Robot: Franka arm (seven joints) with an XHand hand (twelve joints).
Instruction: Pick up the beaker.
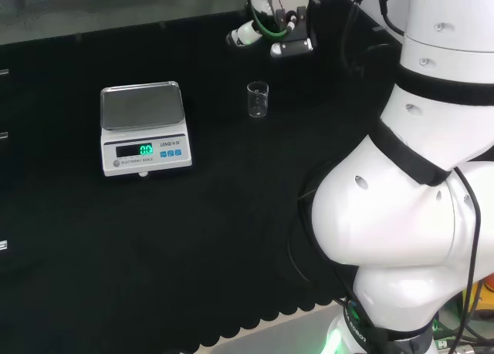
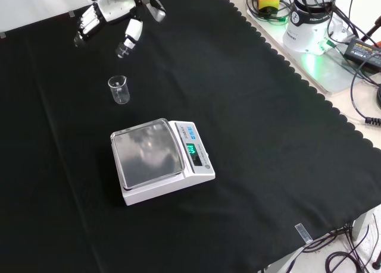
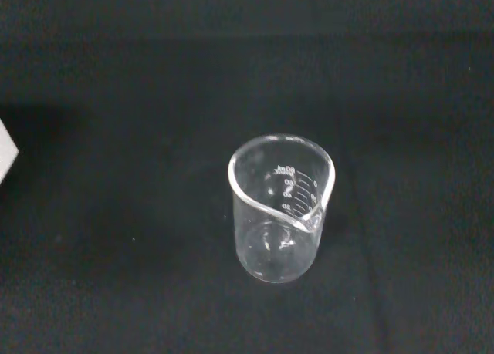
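A small clear glass beaker (image 1: 258,99) stands upright and empty on the black cloth. In the front view the beaker (image 2: 119,89) sits below the hand (image 2: 113,17), which hovers above and behind it with fingers spread and straight, touching nothing. In the head view the hand (image 1: 278,30) hangs beyond the beaker, a little to its right. The wrist view looks down on the beaker (image 3: 279,207), showing its pouring lip and printed scale.
A white digital scale (image 1: 143,126) with a steel pan stands left of the beaker in the head view; in the front view the scale (image 2: 159,159) lies nearer the camera. The arm's base and cables (image 2: 321,23) sit off the cloth's edge.
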